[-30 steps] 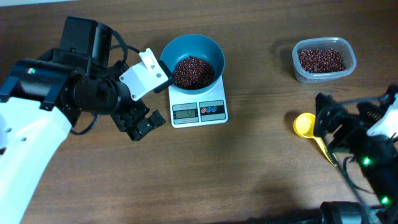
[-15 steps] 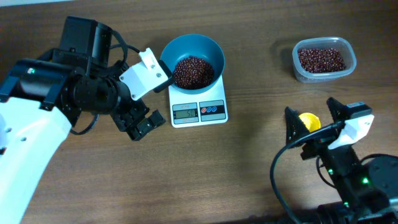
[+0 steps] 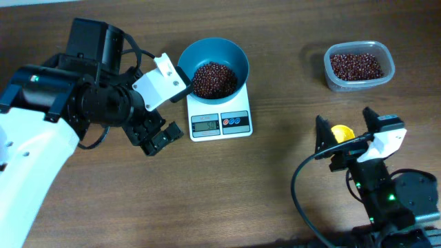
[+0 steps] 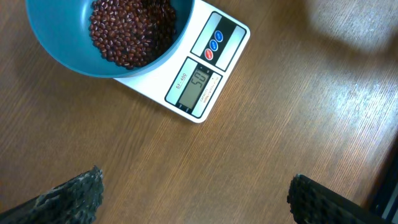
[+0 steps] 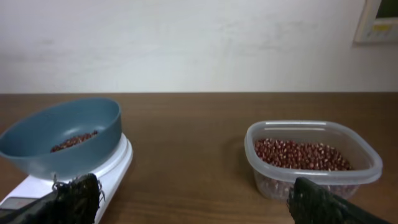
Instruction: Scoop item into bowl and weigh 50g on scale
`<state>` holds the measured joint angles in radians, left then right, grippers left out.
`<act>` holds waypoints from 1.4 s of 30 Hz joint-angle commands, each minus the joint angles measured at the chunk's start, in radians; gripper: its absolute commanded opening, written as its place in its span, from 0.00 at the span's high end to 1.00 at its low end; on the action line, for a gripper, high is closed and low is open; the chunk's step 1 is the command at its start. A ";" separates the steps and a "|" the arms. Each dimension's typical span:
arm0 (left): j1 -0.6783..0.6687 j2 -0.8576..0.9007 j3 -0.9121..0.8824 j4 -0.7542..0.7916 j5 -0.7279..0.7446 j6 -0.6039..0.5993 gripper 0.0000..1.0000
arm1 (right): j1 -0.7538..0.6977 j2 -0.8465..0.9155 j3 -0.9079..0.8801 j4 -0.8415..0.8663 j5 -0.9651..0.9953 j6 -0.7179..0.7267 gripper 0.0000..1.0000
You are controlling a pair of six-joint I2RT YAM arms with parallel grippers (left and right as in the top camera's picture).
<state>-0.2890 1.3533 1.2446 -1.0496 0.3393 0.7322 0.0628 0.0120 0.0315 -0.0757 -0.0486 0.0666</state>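
Okay, left gripper [image 3: 164, 110], left of the scale [image 3: 220, 111], is spread wide and empty; hold it clear of the scale while you read it. The bowl [image 3: 200, 52] of beans [image 3: 213, 78] sits on the scale. Right of the scale, the right gripper [image 3: 348, 138] gapes empty by the yellow scoop [image 3: 342, 131]. Only the left wrist view resolves the display [image 4: 198, 86], seemingly fifty. Only the right wrist view shows the tub [image 5: 261, 158] side-on.

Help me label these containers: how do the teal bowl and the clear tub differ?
The bowl is round and opaque teal; the tub is rounded-rectangular and clear. The bowl sits on the scale; the tub stands directly on the table, off to the right. Both hold red-brown beans.
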 commanded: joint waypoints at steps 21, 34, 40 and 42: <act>-0.003 0.004 0.015 0.001 0.004 -0.013 0.01 | -0.031 -0.001 -0.026 -0.002 0.019 -0.138 0.01; -0.003 0.004 0.015 -0.010 0.005 -0.013 0.01 | -0.031 -0.001 -0.026 -0.002 0.020 -0.138 0.01; -0.003 0.002 0.015 -0.051 0.001 -0.008 0.01 | -0.031 -0.001 -0.026 -0.002 0.019 -0.138 0.01; -0.003 -0.039 0.015 -0.102 -0.027 -0.009 0.01 | -0.031 -0.001 -0.026 -0.002 0.019 -0.138 0.01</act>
<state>-0.2890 1.3533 1.2457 -1.1084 0.3389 0.7216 0.0380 0.0120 0.0135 -0.0746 -0.0410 -0.0643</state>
